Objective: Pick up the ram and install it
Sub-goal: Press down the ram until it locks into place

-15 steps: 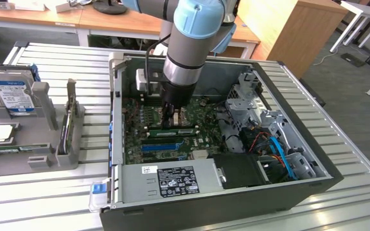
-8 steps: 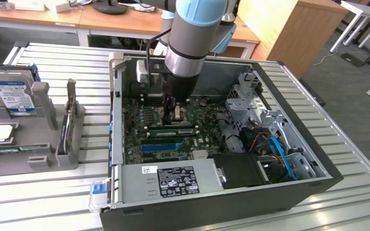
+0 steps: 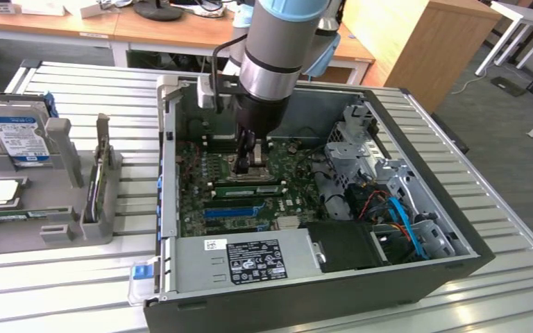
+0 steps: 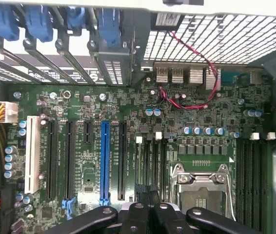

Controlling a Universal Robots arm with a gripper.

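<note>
In the exterior view the arm reaches down into the open computer case [image 3: 452,267], which lies on a slatted metal table [image 3: 488,173]. The gripper [image 3: 250,168] hangs low over the middle of the motherboard [image 3: 290,198]. Just beside its tip a thin green strip runs along the board, between the gripper and the blue slot [image 3: 234,210]. It looks like the ram [image 3: 225,186], sitting at the memory slots, though I can't be sure. I cannot tell whether the gripper has hold of it. A labelled power supply [image 3: 248,260] fills the near end of the case. Well apart, toward the exterior view's left, a hard drive [image 3: 14,135] stands upright in a grey holder [image 3: 58,139].

In the wrist view the gripper [image 4: 150,217] hovers directly above the black memory slots [image 4: 150,156]. These lie between the blue slot [image 4: 104,161] and the metal-framed processor socket [image 4: 201,187]. How far the gripper is open I cannot tell here either. A red wire [image 4: 196,63] loops near the rear ports [image 4: 182,75].
</note>
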